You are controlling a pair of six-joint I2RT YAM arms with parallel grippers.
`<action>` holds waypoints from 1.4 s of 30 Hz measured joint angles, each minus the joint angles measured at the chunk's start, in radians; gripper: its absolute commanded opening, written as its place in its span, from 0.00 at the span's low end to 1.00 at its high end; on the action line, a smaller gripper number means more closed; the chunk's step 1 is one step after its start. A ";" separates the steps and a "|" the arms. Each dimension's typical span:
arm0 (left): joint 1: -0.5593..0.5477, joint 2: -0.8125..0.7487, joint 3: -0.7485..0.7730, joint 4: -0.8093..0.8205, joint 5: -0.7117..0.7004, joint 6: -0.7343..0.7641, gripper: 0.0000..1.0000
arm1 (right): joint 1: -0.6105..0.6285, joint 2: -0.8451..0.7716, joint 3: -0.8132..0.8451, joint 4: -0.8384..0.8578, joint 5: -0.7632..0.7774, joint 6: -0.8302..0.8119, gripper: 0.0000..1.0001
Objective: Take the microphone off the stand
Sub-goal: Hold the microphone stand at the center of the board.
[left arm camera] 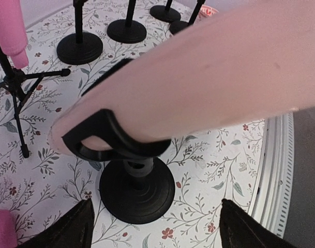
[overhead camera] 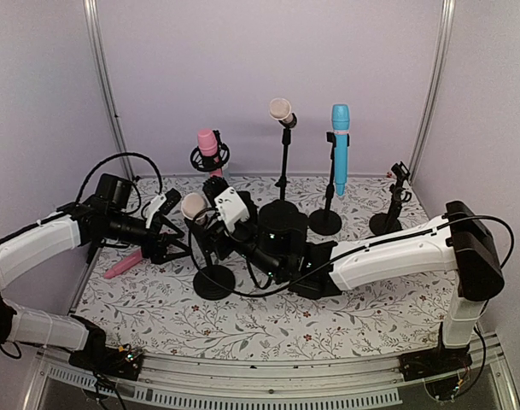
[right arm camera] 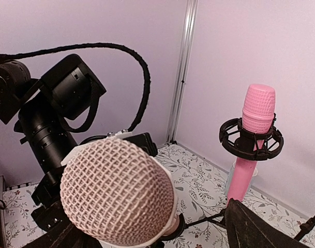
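A microphone (overhead camera: 194,206) with a pale mesh head and a pale pink body sits tilted in the black clip (left arm camera: 113,142) of a short stand with a round base (overhead camera: 214,282). My left gripper (overhead camera: 168,229) is open just left of it. In the left wrist view the microphone body (left arm camera: 198,77) fills the upper frame, with the base (left arm camera: 136,188) between the spread fingertips (left arm camera: 74,225). My right gripper (overhead camera: 207,225) is open close to the right of the head. In the right wrist view the mesh head (right arm camera: 116,196) sits between the wide-apart fingers (right arm camera: 255,227), apart from them.
A pink microphone in a shock mount (overhead camera: 208,145) stands at the back left. A beige microphone on a tall stand (overhead camera: 281,111) and a blue microphone (overhead camera: 340,149) stand behind. An empty stand (overhead camera: 396,201) is at the right. Another pink microphone (overhead camera: 123,263) lies on the floral mat.
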 measured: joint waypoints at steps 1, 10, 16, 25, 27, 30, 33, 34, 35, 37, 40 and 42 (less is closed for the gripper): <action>0.000 0.004 -0.005 0.022 0.003 -0.012 0.82 | 0.001 0.011 0.011 0.005 0.004 -0.008 0.85; 0.003 0.093 -0.065 0.211 0.047 -0.110 0.70 | 0.016 0.065 0.063 0.021 0.043 -0.074 0.76; 0.003 0.145 -0.060 0.299 0.099 -0.159 0.59 | 0.032 0.102 0.109 0.031 0.074 -0.121 0.64; -0.008 0.203 -0.052 0.378 0.160 -0.210 0.34 | 0.051 0.124 0.126 0.048 0.133 -0.167 0.40; -0.012 0.218 -0.048 0.397 0.181 -0.222 0.31 | 0.051 0.126 0.126 0.056 0.146 -0.175 0.35; -0.022 0.237 -0.042 0.423 0.188 -0.238 0.30 | 0.051 0.127 0.127 0.067 0.166 -0.178 0.29; -0.031 0.250 -0.037 0.449 0.187 -0.248 0.32 | 0.051 0.128 0.126 0.070 0.184 -0.181 0.25; -0.034 0.253 -0.035 0.453 0.185 -0.250 0.34 | 0.051 0.128 0.125 0.072 0.186 -0.180 0.24; -0.038 0.258 -0.032 0.458 0.181 -0.253 0.35 | 0.051 0.128 0.124 0.076 0.191 -0.182 0.23; -0.052 0.281 -0.021 0.472 0.170 -0.261 0.37 | 0.051 0.128 0.117 0.083 0.201 -0.190 0.20; -0.061 0.297 -0.011 0.481 0.162 -0.262 0.42 | 0.051 0.128 0.115 0.087 0.204 -0.193 0.16; -0.064 0.307 -0.007 0.487 0.158 -0.262 0.48 | 0.051 0.128 0.113 0.093 0.205 -0.193 0.14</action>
